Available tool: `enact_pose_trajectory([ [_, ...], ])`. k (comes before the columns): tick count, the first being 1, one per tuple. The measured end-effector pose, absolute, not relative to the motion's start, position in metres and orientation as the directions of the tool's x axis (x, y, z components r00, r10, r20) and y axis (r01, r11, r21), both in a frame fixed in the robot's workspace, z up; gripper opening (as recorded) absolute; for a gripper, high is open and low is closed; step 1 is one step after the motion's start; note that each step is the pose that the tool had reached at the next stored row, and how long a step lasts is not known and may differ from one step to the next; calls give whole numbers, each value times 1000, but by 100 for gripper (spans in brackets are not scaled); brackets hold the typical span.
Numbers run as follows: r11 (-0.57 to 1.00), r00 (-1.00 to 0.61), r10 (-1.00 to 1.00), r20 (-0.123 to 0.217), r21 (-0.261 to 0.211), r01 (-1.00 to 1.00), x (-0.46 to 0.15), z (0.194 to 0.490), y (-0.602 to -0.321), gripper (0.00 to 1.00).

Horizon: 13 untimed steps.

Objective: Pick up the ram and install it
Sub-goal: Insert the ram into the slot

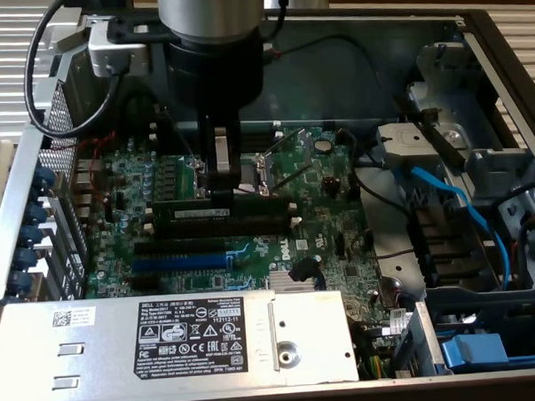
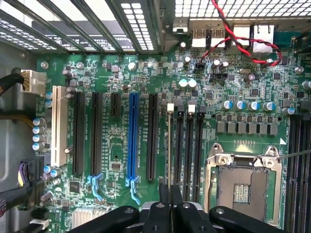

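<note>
You see a green motherboard (image 1: 330, 207) dotted with silver and pale-blue capacitors (image 2: 240, 105). The ram (image 1: 183, 207) is dark green with a whitish label. Among the black slots (image 2: 78, 133) you have one blue slot (image 2: 132, 136) and one white slot (image 2: 59, 126) — both plain. The red-and-black wire (image 2: 243, 36) twists into stripes, and the gripper (image 1: 221, 192) is black.

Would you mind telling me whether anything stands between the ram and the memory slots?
Nothing visible does. The gripper holds the ram on edge right at the black memory slots; no cable or part lies between them. Whether it is already seated cannot be told.
</note>
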<state>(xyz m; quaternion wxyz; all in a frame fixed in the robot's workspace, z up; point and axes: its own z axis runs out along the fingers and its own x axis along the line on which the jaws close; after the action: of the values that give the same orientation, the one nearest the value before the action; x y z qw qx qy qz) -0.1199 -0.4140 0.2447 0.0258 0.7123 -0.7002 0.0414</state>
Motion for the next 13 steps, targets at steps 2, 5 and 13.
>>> enact_pose_trajectory([
  [2,-18,15,-995,97,-30,-999,-120,247,-414,12],
  [5,-18,13,-995,98,-50,-999,-120,249,-414,12],
  [13,-5,-1,-996,91,-71,-997,-122,249,-418,12],
])
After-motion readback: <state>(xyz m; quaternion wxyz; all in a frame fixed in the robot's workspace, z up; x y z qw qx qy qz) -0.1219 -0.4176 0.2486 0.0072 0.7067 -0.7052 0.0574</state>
